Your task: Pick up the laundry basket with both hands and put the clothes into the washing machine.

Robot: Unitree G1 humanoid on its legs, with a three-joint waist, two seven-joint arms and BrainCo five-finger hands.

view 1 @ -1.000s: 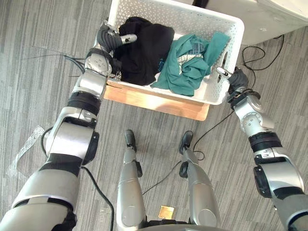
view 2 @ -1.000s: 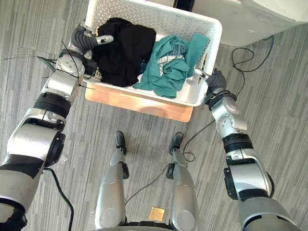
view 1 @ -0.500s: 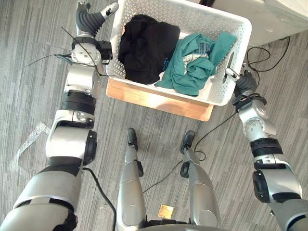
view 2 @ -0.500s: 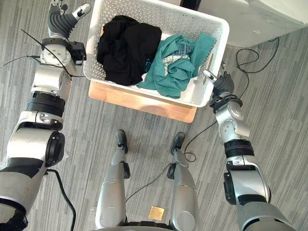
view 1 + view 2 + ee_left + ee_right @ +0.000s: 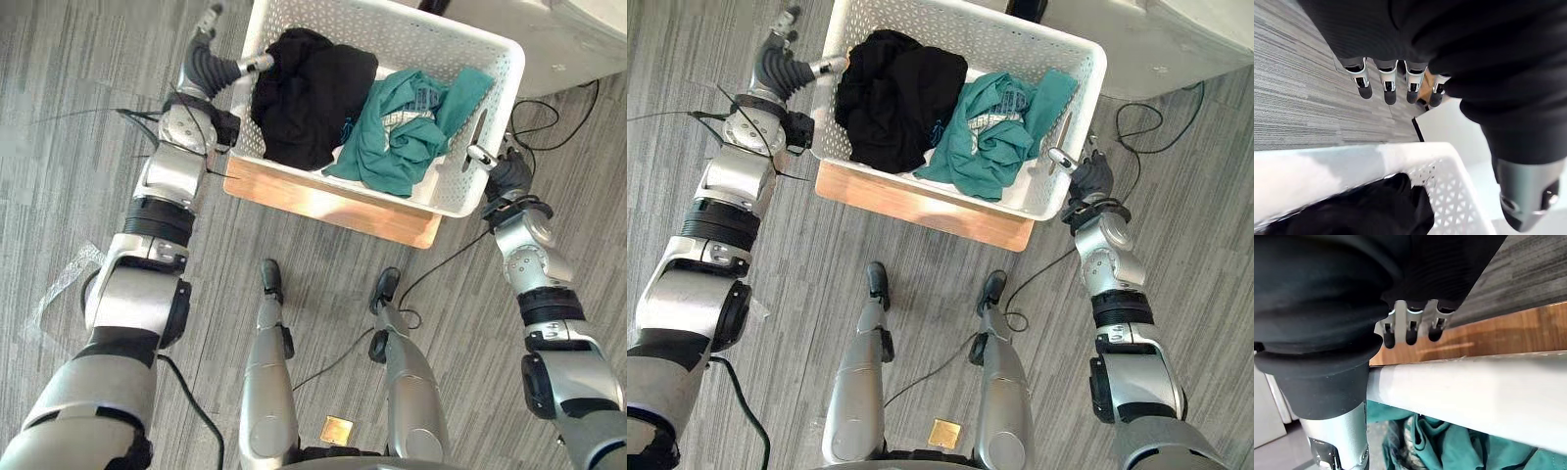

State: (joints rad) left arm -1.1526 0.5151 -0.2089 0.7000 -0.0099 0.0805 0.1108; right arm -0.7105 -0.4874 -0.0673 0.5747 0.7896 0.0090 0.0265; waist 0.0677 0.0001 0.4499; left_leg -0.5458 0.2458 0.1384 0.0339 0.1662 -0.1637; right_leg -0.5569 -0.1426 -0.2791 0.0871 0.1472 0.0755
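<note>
- On the low wooden platform (image 5: 323,203), had the white perforated plastic laundry basket (image 5: 392,29) been lifted?
- No. Left hand (image 5: 209,67) and right hand (image 5: 506,174), both open, straddled opposite rims for a balanced lift; crumpled clothes (image 5: 304,98) lay inside.

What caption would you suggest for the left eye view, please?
The left hand and right hand flank a white laundry basket of black clothes and teal clothes.
</note>
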